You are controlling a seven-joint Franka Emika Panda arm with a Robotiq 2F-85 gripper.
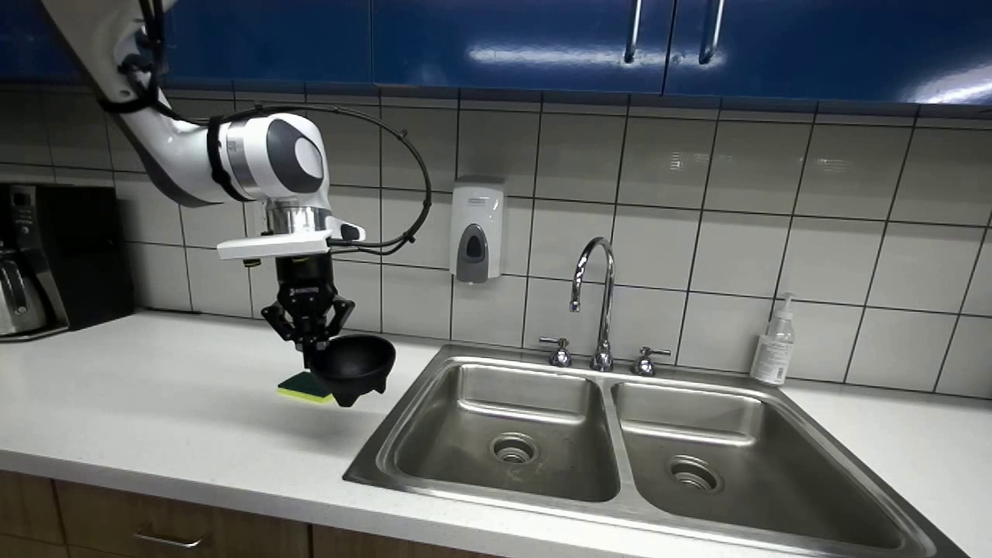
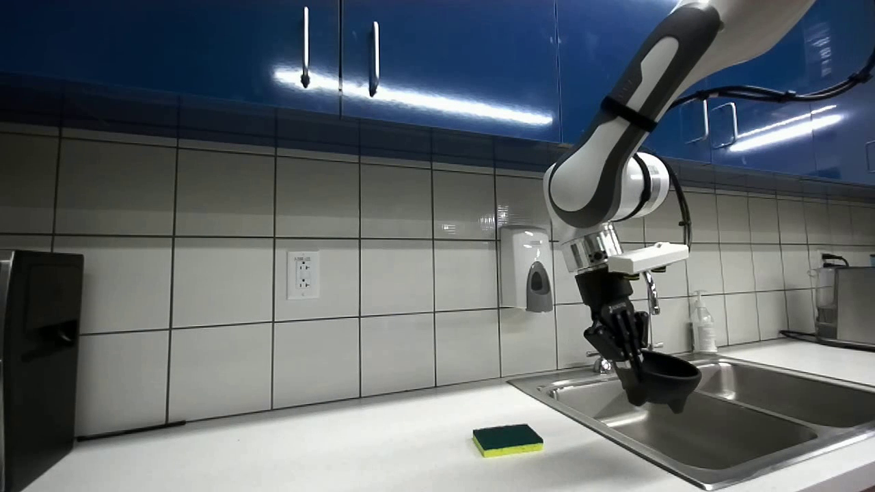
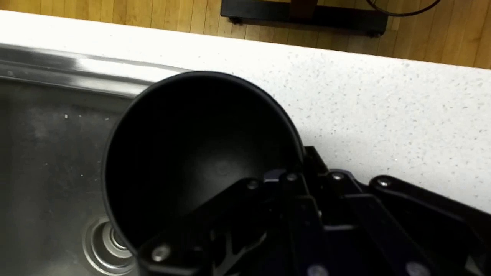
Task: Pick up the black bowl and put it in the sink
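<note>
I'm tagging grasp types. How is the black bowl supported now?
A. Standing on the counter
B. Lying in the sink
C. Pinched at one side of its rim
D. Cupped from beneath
C: in the wrist view, the fingers straddle the rim at one side of the black bowl.

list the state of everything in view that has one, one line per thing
black bowl, held in the air, opening upward
gripper, shut on the black bowl's rim
sink, black bowl not yet in it
faucet, no water seen running
sponge, lying flat on the counter, green side up
pump bottle, upright
cabinet doors, shut
drawer, shut
</note>
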